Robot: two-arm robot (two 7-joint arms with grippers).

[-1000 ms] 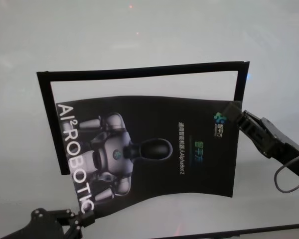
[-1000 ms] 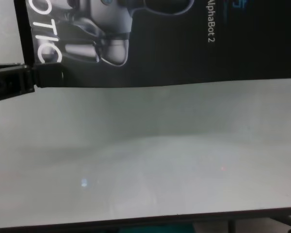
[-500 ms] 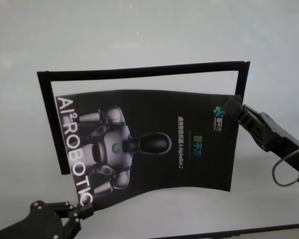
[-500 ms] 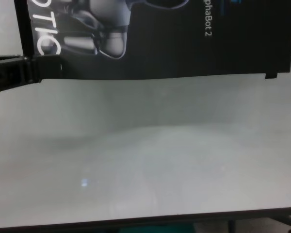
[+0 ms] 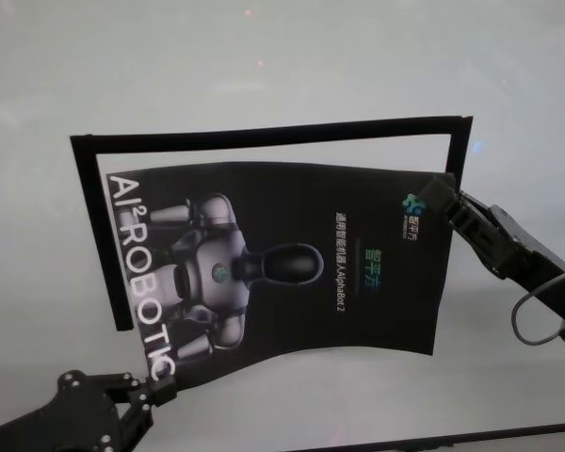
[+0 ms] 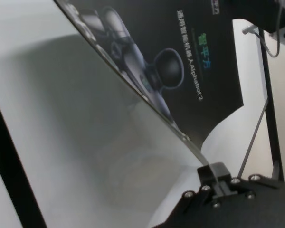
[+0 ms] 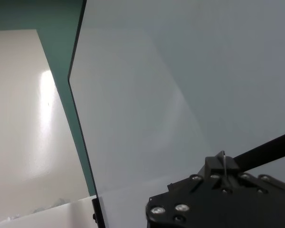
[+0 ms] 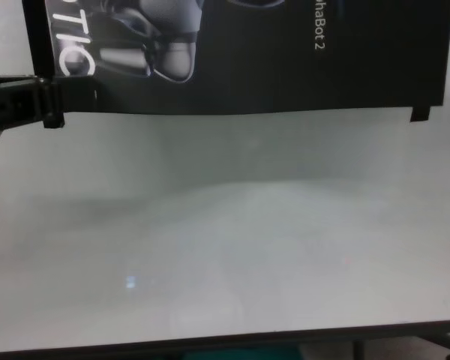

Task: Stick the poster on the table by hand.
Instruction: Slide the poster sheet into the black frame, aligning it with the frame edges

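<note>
Since earlier, head view: large glossy black poster moved farther onto pale grey tabletop, inside black tape frame; right gripper clamps its far corner. Chest view: left gripper pinches near corner; alignment nearly done.

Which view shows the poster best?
The head view: the whole poster shows, held between the left gripper and the right gripper, inside the tape frame. Chest shows only its near edge, left wrist an oblique stretch, right wrist merely a thin pinched edge.
</note>
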